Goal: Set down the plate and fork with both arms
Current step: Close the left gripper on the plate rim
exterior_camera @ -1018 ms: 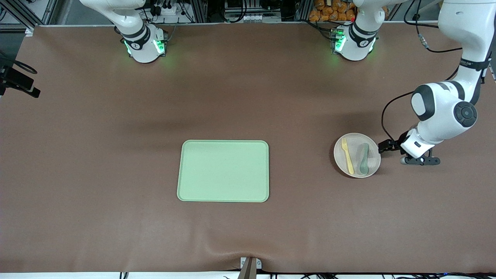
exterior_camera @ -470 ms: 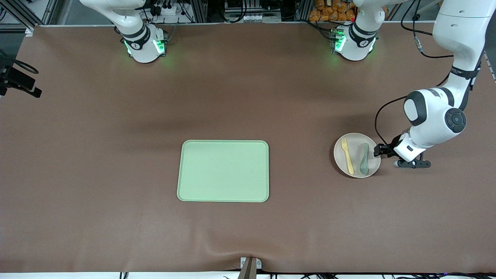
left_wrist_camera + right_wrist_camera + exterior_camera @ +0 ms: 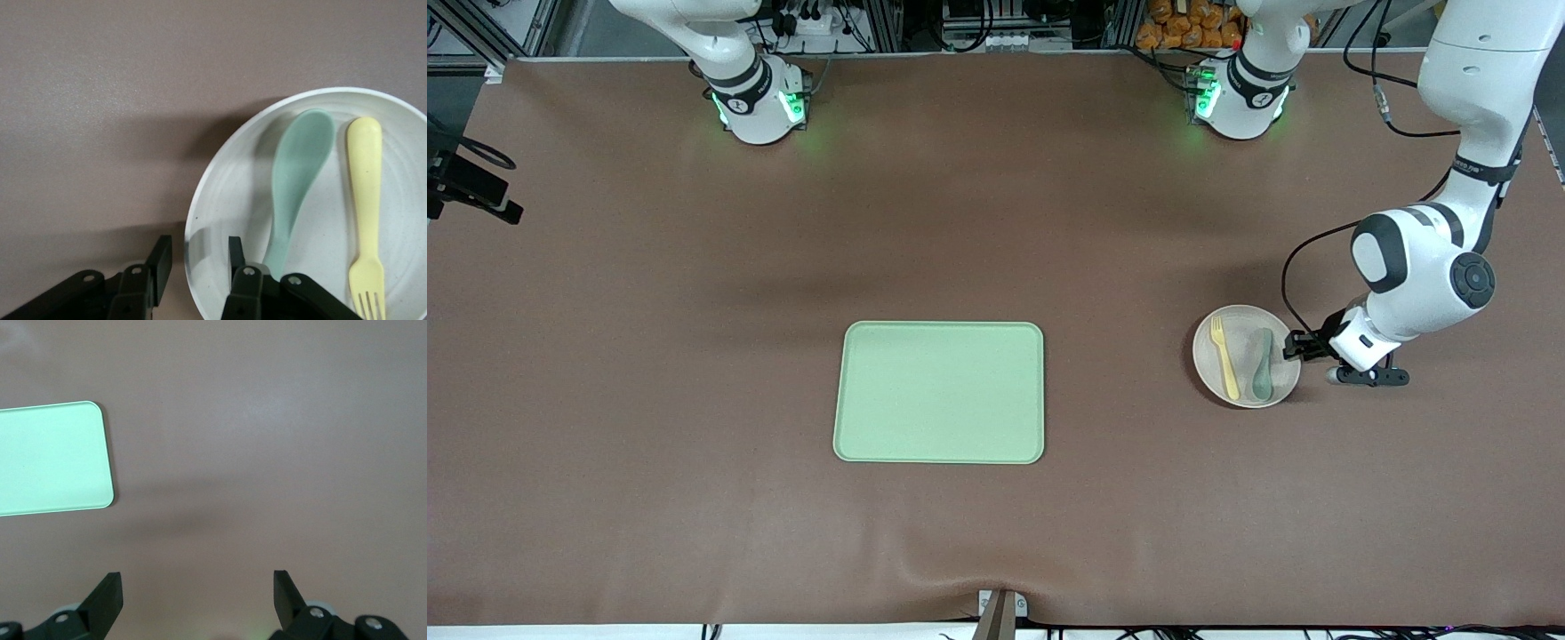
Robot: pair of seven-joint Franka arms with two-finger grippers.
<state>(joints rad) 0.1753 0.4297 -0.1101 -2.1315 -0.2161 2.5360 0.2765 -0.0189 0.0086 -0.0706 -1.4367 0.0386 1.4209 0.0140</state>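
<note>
No legible text or labels

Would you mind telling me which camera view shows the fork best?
The left wrist view: the fork fills much of the frame, lying on the plate beside the spoon, tines partly cut off at the picture's edge. The front view shows the fork whole but small. The right wrist view does not show it.

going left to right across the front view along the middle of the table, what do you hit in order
tray → plate, with the fork and then the spoon lying in it → left gripper, closing, its fingers astride the plate's rim at the left arm's end of the table.
</note>
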